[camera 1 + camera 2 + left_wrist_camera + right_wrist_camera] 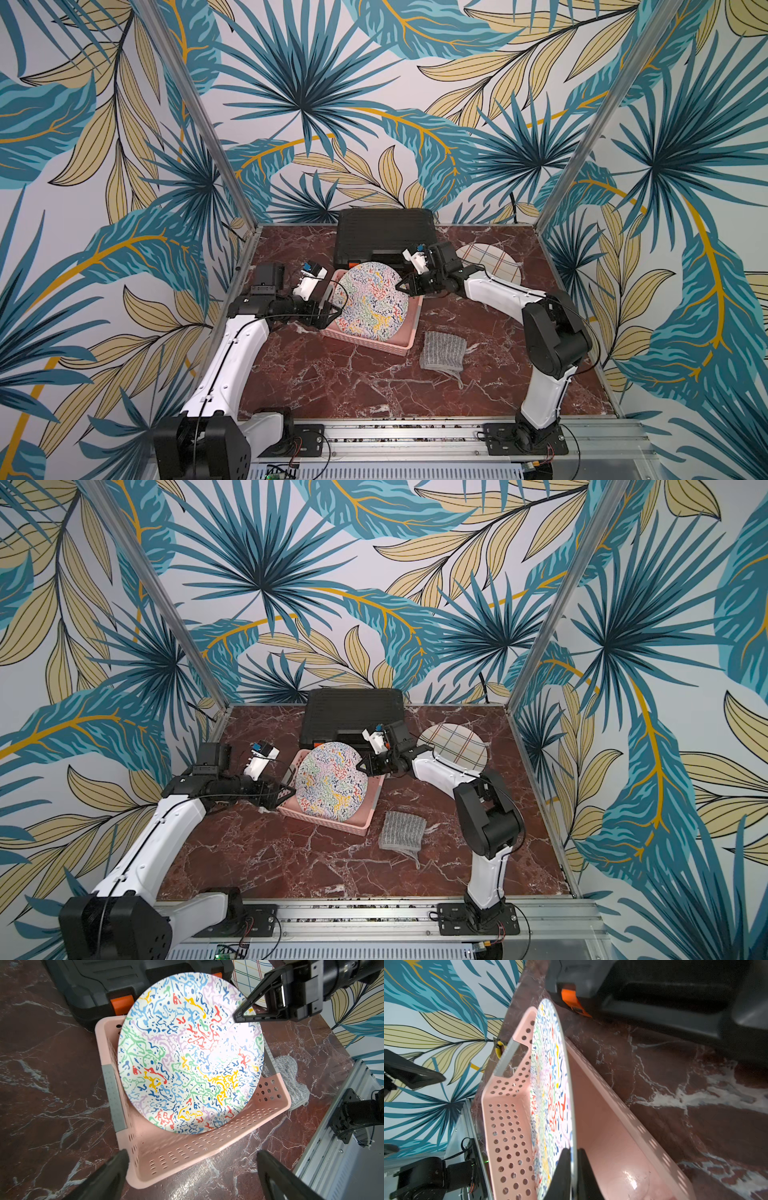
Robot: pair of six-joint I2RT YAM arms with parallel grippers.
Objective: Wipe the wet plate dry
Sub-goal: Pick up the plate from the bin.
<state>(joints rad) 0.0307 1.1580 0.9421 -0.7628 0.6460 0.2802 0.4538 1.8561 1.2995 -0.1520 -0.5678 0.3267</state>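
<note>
**Leaning plate clamped at its rim by the right gripper**

In both top views, one pink basket is seen on the marble table. A single thing is contained in it: the speckled plate, stood tilted on its edge. The plate's upper rim is pinched by the right gripper. The left gripper is placed just beside the basket's opposite side, its jaws spread wide with nothing between them. Two plates are counted in all; the second, a checked plate, is laid flat on the table behind the right arm. One grey cloth is laid folded near the basket, and one black case is set at the back.

In the left wrist view, the plate's patterned face is shown spanning most of the basket, and the basket's near wall is framed by the two spread fingers.

In the right wrist view, the plate is seen edge-on, and its rim is sandwiched tightly between the two fingers.
</note>
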